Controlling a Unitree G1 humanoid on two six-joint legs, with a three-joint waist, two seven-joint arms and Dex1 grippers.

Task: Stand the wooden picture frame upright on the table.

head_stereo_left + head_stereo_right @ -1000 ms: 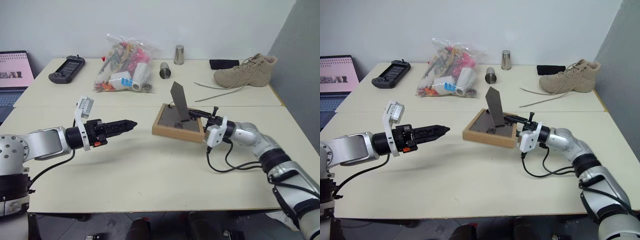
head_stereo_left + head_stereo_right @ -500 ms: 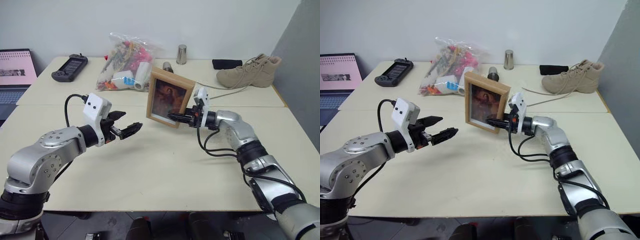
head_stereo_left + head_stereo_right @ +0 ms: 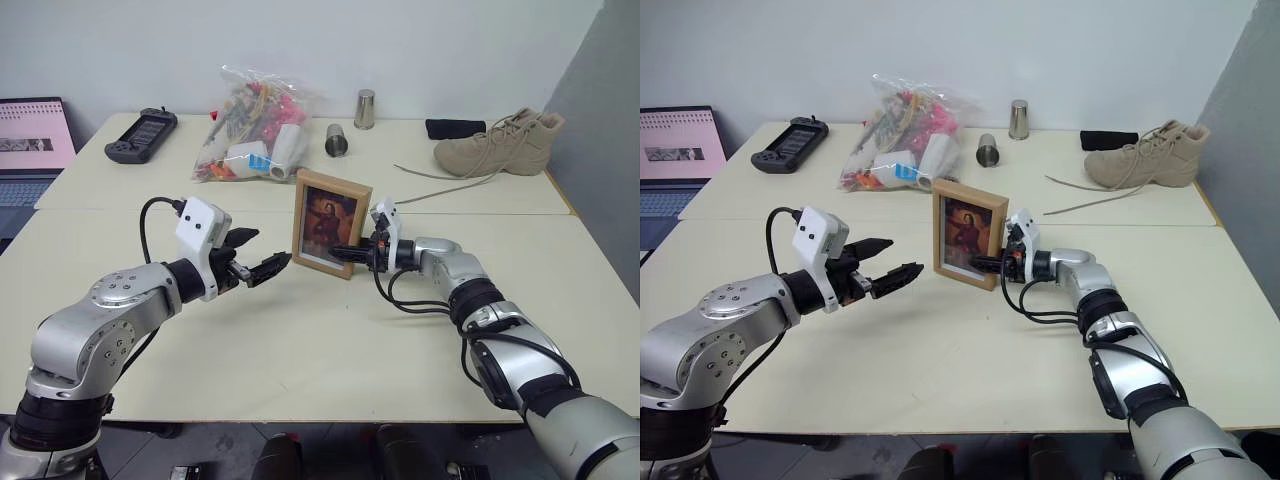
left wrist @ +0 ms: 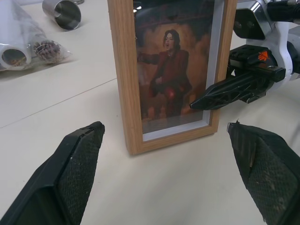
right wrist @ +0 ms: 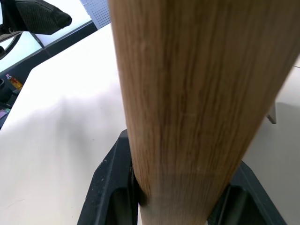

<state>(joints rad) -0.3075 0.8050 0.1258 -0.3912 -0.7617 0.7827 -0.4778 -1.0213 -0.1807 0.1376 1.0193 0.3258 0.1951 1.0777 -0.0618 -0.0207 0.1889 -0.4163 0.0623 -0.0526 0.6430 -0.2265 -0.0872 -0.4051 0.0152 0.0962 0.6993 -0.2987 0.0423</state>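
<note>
The frame (image 3: 331, 222) is seen standing upright near the middle of the table (image 3: 330, 340), its bottom edge on the surface and its portrait picture facing the robot. Its right-hand side is pinched by the right gripper (image 3: 343, 252), whose black fingers are clamped on the wooden edge low down, one finger lying across the front of the glass. The left gripper (image 3: 262, 263) is held just beside the frame on its left, apart from it, with its fingers (image 4: 77, 176) spread wide. Behind the frame, a clear bag (image 3: 252, 130) of mixed items, two metal cups (image 3: 335, 140), a game controller (image 3: 140, 134), a tan boot (image 3: 500, 142) and a laptop (image 3: 30, 140) are laid out along the far part of the table.
</note>
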